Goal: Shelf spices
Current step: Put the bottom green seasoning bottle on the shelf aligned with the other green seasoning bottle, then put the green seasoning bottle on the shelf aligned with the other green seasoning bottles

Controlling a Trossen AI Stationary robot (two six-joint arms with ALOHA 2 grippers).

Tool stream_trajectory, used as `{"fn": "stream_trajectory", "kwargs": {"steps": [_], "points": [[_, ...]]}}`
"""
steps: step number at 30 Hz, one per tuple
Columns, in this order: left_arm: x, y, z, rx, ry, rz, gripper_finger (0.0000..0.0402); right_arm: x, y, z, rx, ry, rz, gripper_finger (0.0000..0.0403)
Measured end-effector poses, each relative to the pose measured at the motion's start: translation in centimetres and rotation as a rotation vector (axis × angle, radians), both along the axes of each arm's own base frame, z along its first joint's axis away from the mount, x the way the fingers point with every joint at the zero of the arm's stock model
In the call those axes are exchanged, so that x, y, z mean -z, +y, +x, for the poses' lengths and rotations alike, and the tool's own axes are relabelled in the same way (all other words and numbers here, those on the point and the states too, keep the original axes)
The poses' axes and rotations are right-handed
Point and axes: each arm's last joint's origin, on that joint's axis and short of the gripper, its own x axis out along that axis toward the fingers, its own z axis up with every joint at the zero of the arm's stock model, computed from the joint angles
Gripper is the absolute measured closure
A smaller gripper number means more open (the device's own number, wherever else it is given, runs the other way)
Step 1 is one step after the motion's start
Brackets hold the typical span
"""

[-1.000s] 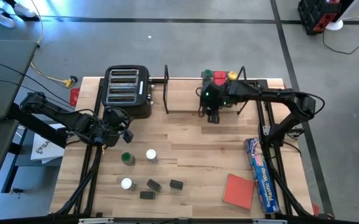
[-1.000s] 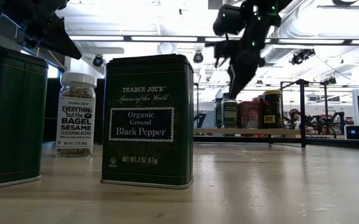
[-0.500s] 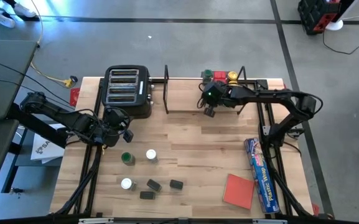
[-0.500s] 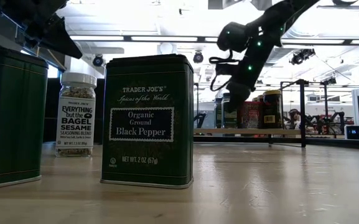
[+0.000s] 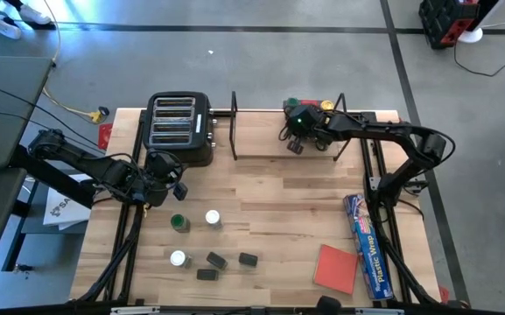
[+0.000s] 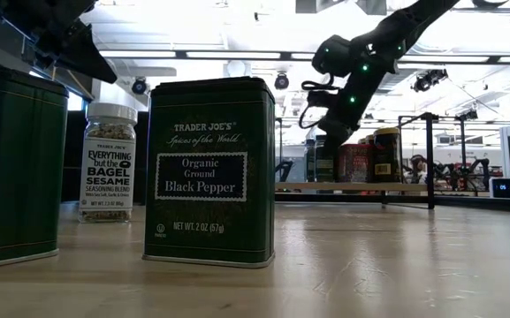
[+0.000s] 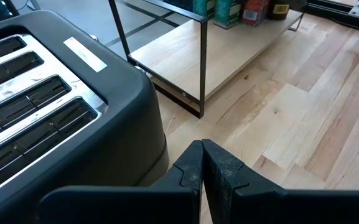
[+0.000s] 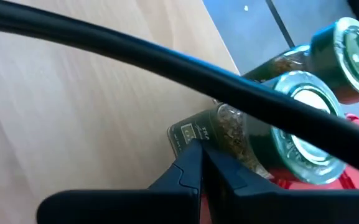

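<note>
The shelf (image 5: 261, 144), a black wire rack with a light wooden base, stands at the table's far edge. A few spices (image 5: 309, 107) stand at its right end. My right gripper (image 5: 294, 138) is shut, low over the shelf right beside them. In the right wrist view its tips (image 8: 199, 149) sit at a green-lidded jar (image 8: 235, 134), behind one of my arm's cables. More spices stand on the near left of the table: a green-topped jar (image 5: 179, 222), two white-topped ones (image 5: 213, 218) and three black tins (image 5: 216, 260). My left gripper (image 7: 202, 162) waits shut beside the toaster. My right gripper's shut fingertips come slanting down from the table's near side at the lower side of the green-lidded jar, by its label (image 8: 185, 134). The jar stands upright on the shelf's base board. I cannot tell whether the tips touch it.
A black toaster (image 5: 179, 129) stands left of the shelf. A blue plastic-wrap box (image 5: 366, 245) and a red square pad (image 5: 335, 268) lie at the near right. Bare wood stretches across the table's middle. In the low view a black pepper tin (image 6: 209, 172) fills the foreground.
My right gripper has gone from over the shelf's near edge toward the table's far edge and a little down, to the spices at the shelf's right end. It has tipped more toward level on the way.
</note>
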Motion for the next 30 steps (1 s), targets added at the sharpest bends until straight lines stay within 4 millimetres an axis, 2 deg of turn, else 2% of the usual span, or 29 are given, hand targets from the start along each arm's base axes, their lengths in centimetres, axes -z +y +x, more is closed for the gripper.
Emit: {"fn": "stream_trajectory", "kwargs": {"steps": [12, 15, 17, 21, 26, 30], "points": [[0.0, 0.0, 0.0, 0.0, 0.0, 0.0, 0.0399, -0.1, -0.4, -0.1, -0.072, 0.044, -0.051, 0.0399], [0.0, 0.0, 0.0, 0.0, 0.0, 0.0, 0.0399, -0.3, 0.3, 0.5, -0.094, 0.036, -0.059, 0.0399], [0.0, 0.0, 0.0, 0.001, 0.0, -0.001, 0.0399, -0.8, 1.3, 1.3, -0.134, 0.021, -0.068, 0.0399], [0.1, -0.2, 0.0, 0.05, 0.034, -0.04, 0.0399, -2.0, 4.5, 3.6, -0.265, -0.046, -0.092, 0.0399], [0.5, -1.4, -0.1, 0.266, 0.133, -0.198, 0.0399, -3.2, 8.7, 5.9, -0.395, -0.19, -0.142, 0.0399], [-0.5, -3.3, -0.6, 0.468, 0.167, -0.413, 0.0399, -3.7, 10.5, 6.7, -0.458, -0.268, -0.147, 0.0399]]}}
